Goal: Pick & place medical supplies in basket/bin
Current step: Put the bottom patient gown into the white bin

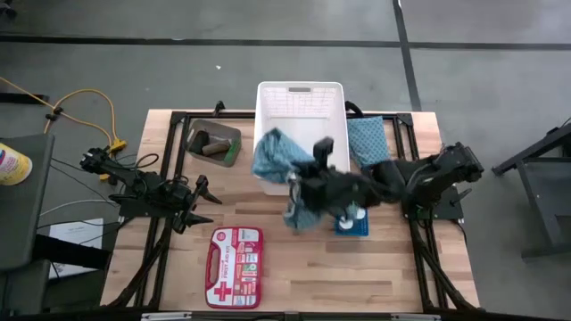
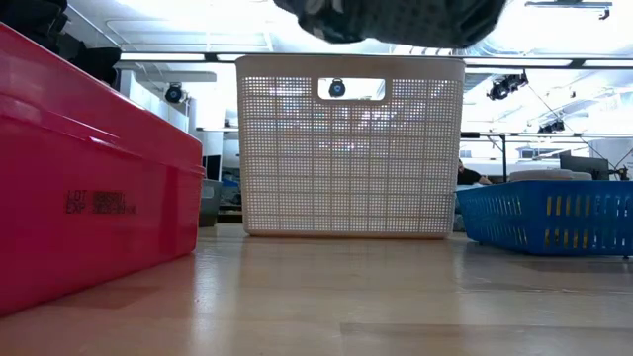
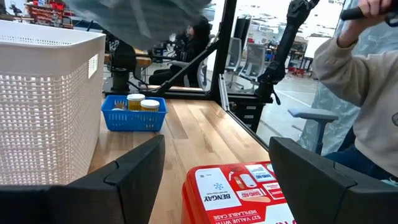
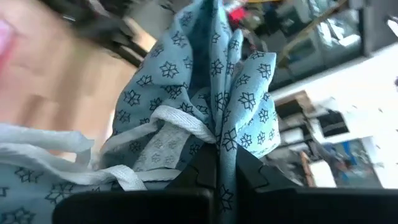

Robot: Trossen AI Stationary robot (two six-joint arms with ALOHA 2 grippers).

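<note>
Right claw (image 1: 301,167) clenching a teal patterned cloth (image 1: 275,156) above the desk (image 1: 294,267).

Hanging lifted, just off the near side of the white basket (image 1: 300,107), with the cloth draping from the pinched fingers (image 4: 245,171) over that basket's near rim and down below the claw; white ties (image 4: 177,121) dangling in the folds. Sitting beyond the claw, beside the basket's other flank: a second teal cloth (image 1: 366,140). Lying right under the arm: a blue tray (image 1: 352,223). Resting well apart, at the desk's left edge: left claw (image 1: 198,203), fingers spread wide and gripping nothing, with the red first aid kit (image 1: 234,266) near it and the small dark bin (image 1: 214,143) farther off.
</note>
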